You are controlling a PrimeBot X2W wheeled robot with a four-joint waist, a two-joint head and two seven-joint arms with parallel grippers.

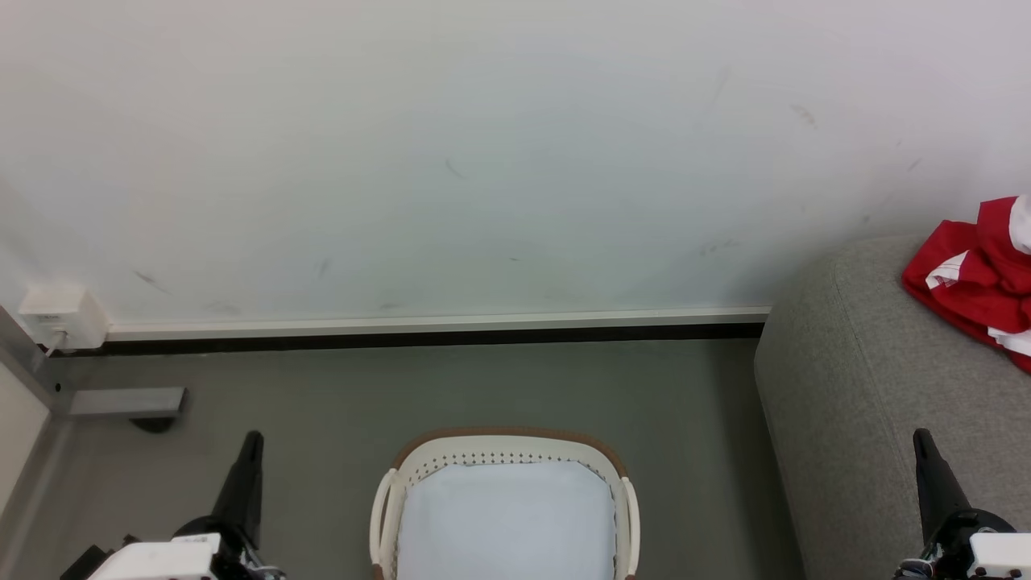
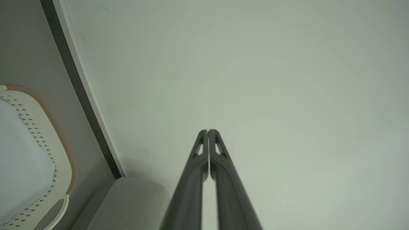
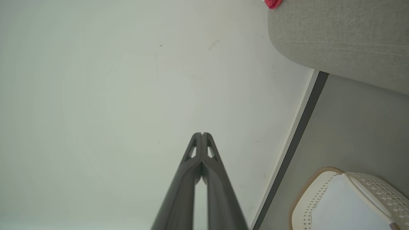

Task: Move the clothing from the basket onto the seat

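Grey floor (image 1: pixel 322 387): basket (image 1: pixel 507 436) half cropped; clothing (image 1: pixel 975 282) on seat (image 1: pixel 854 379) cut off rt.

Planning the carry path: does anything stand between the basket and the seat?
Nothing visible does: just grey floor lies between the basket and the seat, where red clothing already lies.

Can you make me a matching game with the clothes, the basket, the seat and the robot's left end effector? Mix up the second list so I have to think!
Things:
1. clothing
2. basket
3. seat
4. left end effector

What fits:
A. shut, holding nothing
B. cream-white with a brown rim
C. grey and big
D. red and white, lying on the seat

Right pairs: 1-D, 2-B, 3-C, 4-A.
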